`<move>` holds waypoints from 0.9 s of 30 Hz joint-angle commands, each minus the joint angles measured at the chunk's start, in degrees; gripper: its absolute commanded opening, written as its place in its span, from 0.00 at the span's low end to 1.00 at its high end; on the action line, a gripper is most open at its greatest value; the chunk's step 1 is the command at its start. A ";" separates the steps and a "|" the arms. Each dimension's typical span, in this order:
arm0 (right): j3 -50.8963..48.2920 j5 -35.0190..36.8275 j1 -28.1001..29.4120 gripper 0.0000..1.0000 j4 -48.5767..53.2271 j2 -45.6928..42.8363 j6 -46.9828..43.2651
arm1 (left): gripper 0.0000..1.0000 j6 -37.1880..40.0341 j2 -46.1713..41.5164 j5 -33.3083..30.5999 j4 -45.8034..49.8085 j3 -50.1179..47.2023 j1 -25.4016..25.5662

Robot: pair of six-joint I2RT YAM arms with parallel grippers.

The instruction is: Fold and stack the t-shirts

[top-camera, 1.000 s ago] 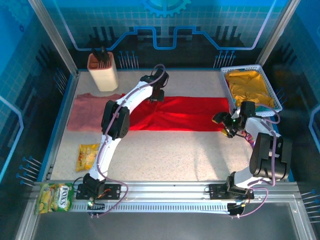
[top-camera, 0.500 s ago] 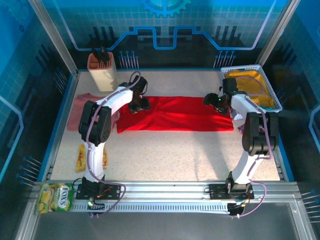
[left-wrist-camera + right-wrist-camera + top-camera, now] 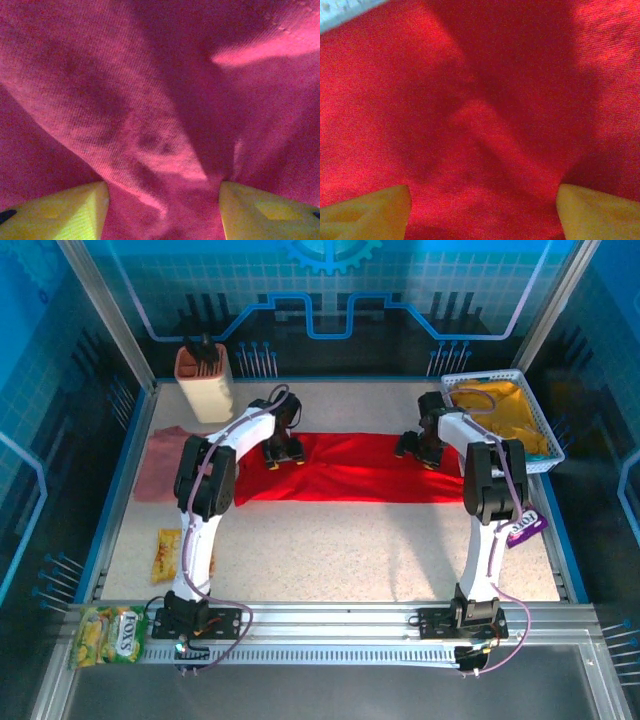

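Grippers number two: left gripper (image 3: 284, 452) and right gripper (image 3: 416, 445) each stand with fingers spread, nothing held, low over the one red t-shirt (image 3: 350, 478), which lies as a long band mid-table. One pink t-shirt (image 3: 160, 465) lies flat to its left. One white basket (image 3: 480, 376) at far right holds yellow cloth (image 3: 500, 415)

The red t-shirt (image 3: 350, 475) is matt knit cloth.

a speckled table (image 3: 350, 540) bears a red shirt (image 3: 350, 475) mid-far. pink shirt (image 3: 160, 465) at the left edge, basket (image 3: 480, 376) at the far right corner.
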State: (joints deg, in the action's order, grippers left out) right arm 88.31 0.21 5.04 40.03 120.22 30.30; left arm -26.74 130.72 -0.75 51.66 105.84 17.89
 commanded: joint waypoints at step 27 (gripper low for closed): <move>-31.89 -18.56 37.70 0.80 -13.41 -17.90 26.58 | 0.59 4.86 20.84 13.67 8.77 34.17 1.88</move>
State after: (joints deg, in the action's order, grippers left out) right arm 58.89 -14.68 36.88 31.55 100.44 47.88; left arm -23.49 148.86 8.23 62.81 138.37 17.47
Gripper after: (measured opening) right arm 0.795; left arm 0.588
